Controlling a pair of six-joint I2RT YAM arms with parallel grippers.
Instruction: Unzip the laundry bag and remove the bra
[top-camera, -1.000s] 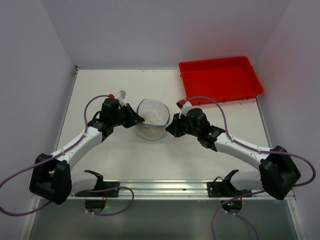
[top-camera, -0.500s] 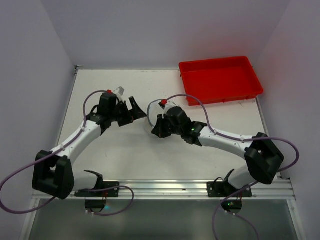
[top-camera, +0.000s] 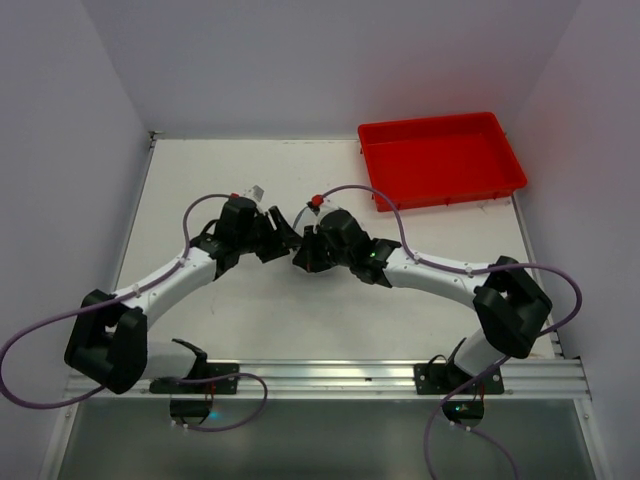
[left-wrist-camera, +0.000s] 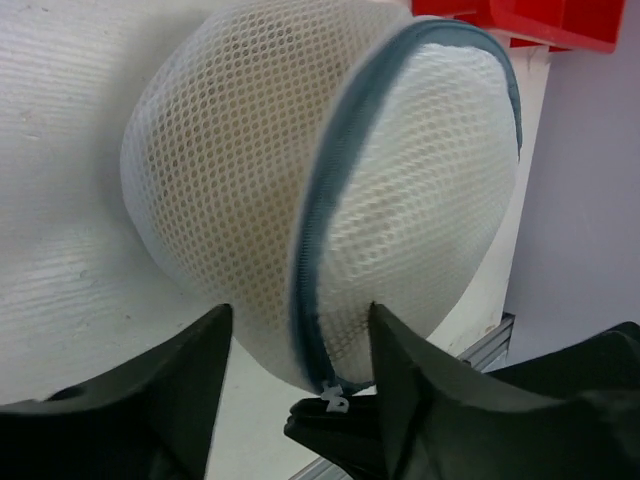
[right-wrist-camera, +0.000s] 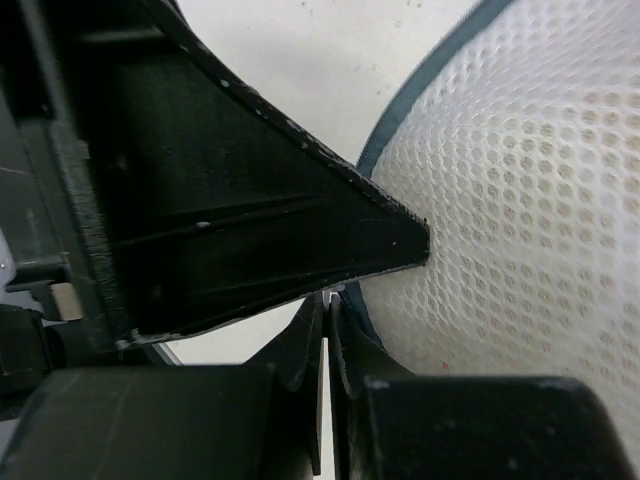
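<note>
Over the last second the right arm has been swinging leftward across the middle of the desk while the left arm has been closing in from the left edge. The two are now meeting over the laundry bag (left-wrist-camera: 250, 180), which is all but hidden from above. The bag is being held up above the centre of the desk (top-camera: 220, 170), well apart from the red tray (top-camera: 440, 158) at the far right corner. The left gripper (left-wrist-camera: 300, 312) is closing its parted fingers, straddling the pouch at its zipper band (left-wrist-camera: 320, 200). The right gripper (right-wrist-camera: 326, 310) is pressing its fingers together at the band's end, apparently pinching the zipper pull (left-wrist-camera: 331, 399). The zipper is looking fully closed, with the bra (left-wrist-camera: 400, 240) showing only as a pale mass through the mesh, so the unzipping seems about to begin.
</note>
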